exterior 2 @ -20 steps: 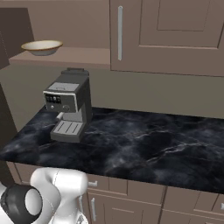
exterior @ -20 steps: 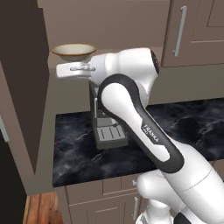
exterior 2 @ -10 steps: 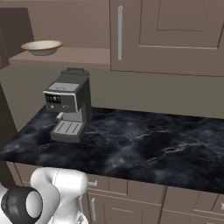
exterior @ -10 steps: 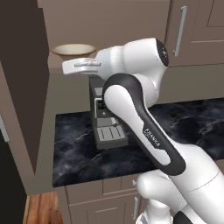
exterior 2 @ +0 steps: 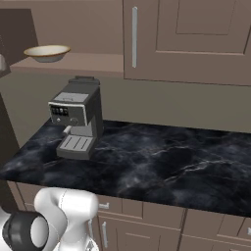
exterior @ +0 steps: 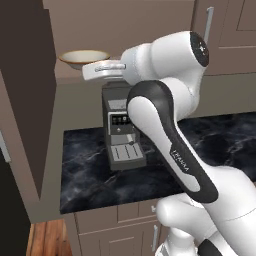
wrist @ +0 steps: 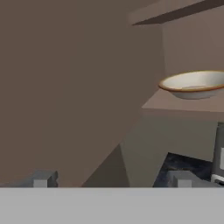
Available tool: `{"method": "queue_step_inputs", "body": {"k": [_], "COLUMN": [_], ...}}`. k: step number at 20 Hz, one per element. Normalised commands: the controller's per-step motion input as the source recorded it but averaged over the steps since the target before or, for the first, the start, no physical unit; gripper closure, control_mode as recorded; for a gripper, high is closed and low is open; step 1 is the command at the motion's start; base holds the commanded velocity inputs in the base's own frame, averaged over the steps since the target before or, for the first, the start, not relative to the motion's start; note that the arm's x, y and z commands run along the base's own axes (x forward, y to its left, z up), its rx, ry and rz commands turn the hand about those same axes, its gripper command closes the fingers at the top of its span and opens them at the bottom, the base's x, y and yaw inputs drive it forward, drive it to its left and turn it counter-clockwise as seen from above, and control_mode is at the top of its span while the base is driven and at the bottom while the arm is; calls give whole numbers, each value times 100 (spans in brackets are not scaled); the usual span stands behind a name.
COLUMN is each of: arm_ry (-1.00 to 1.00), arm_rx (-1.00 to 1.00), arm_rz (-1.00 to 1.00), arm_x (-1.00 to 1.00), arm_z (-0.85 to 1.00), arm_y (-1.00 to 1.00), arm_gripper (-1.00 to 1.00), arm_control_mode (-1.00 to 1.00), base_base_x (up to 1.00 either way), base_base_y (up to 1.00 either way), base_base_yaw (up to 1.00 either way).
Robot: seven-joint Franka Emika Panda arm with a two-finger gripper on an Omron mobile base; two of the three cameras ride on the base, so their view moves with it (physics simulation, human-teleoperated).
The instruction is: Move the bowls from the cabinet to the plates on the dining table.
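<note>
One bowl decides the next move, and the relation that matters is which way it lies from the hand. Largest first: the cabinet (exterior: 30, 100) stands open at the upper left of the left base view, its dark door swung out along the left edge, its plain brown shelf (exterior 2: 83, 62) running across the upper left of the right base view. Below it lies the black veined worktop (exterior 2: 162, 162) with a coffee machine (exterior: 122, 132) at mid-frame, directly under the shelf. The white arm (exterior: 170, 125) rises from the lower right and bends over to the upper centre. The cream bowl (exterior: 84, 58) with its tan rim sits upright on the shelf near the front edge; being round, it has no long axis to line up with. The hand (exterior: 92, 71) reaches level toward the left, at about shelf-edge height, just below and slightly right of the bowl in the left base view, near it but apart. In the hand view the bowl (wrist: 194, 85) lies at centre right, above and to the right of the two fingertips (wrist: 41, 178), which stand spread wide with nothing between them. Judging from this, the hand must rise a little and shift toward that side before it could close on the rim.
</note>
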Motion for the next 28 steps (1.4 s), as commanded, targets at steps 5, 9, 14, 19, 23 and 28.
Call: {"method": "queue_step_inputs", "body": {"k": [5, 9, 14, 19, 23, 28], "arm_ry": [-2, -1, -1, 0, 0, 0], "arm_rx": [-4, -4, -3, -3, -2, -2], "arm_rz": [-8, -8, -8, -9, -9, -9], "arm_x": [-7, -7, -7, -7, -6, -7], "arm_z": [12, 11, 9, 4, 2, 3], "arm_y": [-41, -42, -41, -41, -41, -41], "arm_gripper": [-100, -100, -100, -100, -100, -100], "arm_control_mode": [-100, -100, -100, -100, -100, -100], "base_base_x": [0, 0, 0, 0, 0, 0], "base_base_y": [0, 0, 0, 0, 0, 0], "base_base_yaw": [0, 0, 0, 0, 0, 0]}}
